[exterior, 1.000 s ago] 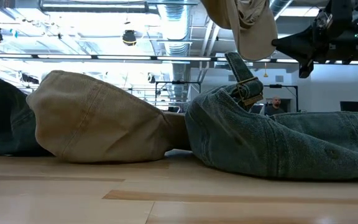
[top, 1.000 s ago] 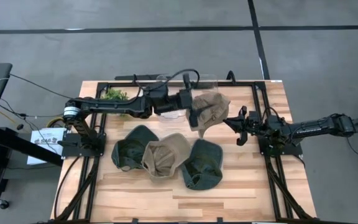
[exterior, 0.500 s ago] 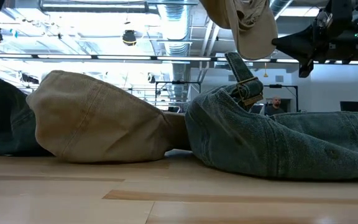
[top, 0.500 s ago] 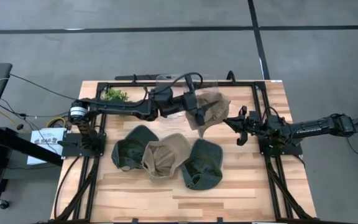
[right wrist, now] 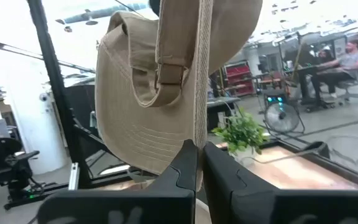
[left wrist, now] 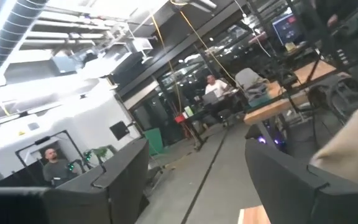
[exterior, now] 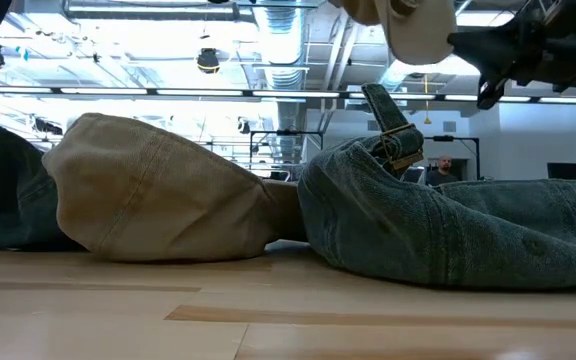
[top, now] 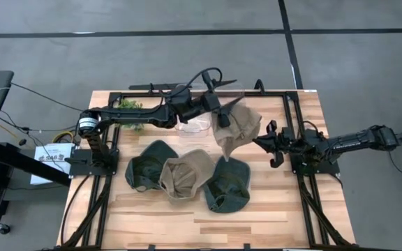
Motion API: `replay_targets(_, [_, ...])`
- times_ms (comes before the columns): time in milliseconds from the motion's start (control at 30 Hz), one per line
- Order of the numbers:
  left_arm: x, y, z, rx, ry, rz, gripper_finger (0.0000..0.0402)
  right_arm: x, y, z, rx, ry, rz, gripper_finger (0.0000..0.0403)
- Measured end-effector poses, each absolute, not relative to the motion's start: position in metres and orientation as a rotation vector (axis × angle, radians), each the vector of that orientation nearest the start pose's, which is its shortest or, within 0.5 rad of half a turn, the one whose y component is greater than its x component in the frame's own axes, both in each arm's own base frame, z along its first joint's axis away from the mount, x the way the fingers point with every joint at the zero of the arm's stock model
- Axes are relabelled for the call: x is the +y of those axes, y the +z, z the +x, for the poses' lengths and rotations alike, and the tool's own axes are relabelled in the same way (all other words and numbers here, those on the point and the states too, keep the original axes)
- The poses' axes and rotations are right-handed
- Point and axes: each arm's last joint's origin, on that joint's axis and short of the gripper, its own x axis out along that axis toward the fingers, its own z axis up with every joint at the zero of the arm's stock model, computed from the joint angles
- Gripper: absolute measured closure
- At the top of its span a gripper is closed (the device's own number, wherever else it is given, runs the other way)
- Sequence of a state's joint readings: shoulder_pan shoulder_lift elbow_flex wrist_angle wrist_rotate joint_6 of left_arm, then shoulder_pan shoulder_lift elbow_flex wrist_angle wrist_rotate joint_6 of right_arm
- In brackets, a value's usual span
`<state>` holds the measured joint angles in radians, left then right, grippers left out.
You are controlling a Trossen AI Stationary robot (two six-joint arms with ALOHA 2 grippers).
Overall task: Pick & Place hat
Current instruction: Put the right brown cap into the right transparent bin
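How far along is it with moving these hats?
Done: one tan hat is up off the table. In hand: the right gripper is closed on its edge, while the left gripper sits open beside it, at the hat's top edge. Left: setting this hat down somewhere; three other hats lie on the table, two dark green and one tan.

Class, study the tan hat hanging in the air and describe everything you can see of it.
The tan hat is soft cloth, crumpled, with a stitched brim and a strap with a buckle at the back, seen in the right wrist view. It hangs above the far middle of the table, clear of the three hats lying below. The right gripper is shut on its edge. The left gripper is at its far edge, fingers apart, and whether it touches cannot be told.
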<state>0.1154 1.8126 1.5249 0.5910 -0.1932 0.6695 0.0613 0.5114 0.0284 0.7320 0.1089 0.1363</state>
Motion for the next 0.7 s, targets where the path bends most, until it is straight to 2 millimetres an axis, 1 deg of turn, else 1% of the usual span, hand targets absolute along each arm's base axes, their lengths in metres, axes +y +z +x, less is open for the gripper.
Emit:
replay_targets(200, [0.058, 0.383, 0.420, -0.213, 0.498, 0.717, 0.0137, 0.009, 0.197, 0.128, -0.258, 0.000, 0.148, 0.0401])
replay_targets(433, [0.058, 0.388, 0.418, -0.247, 0.543, 0.789, 0.0137, 0.008, 0.196, 0.128, -0.250, -0.006, 0.145, 0.0401])
replay_targets(533, [0.057, 0.392, 0.416, -0.258, 0.563, 0.831, 0.0137, 0.008, 0.194, 0.128, -0.228, -0.037, 0.132, 0.0401])
replay_targets(633, [0.053, 0.402, 0.409, -0.279, 0.626, 0.872, 0.0137, 0.007, 0.192, 0.129, -0.214, -0.067, 0.131, 0.0401])
replay_targets(700, [0.050, 0.413, 0.400, -0.296, 0.653, 0.894, 0.0137, 0.006, 0.192, 0.129, -0.210, -0.079, 0.129, 0.0401])
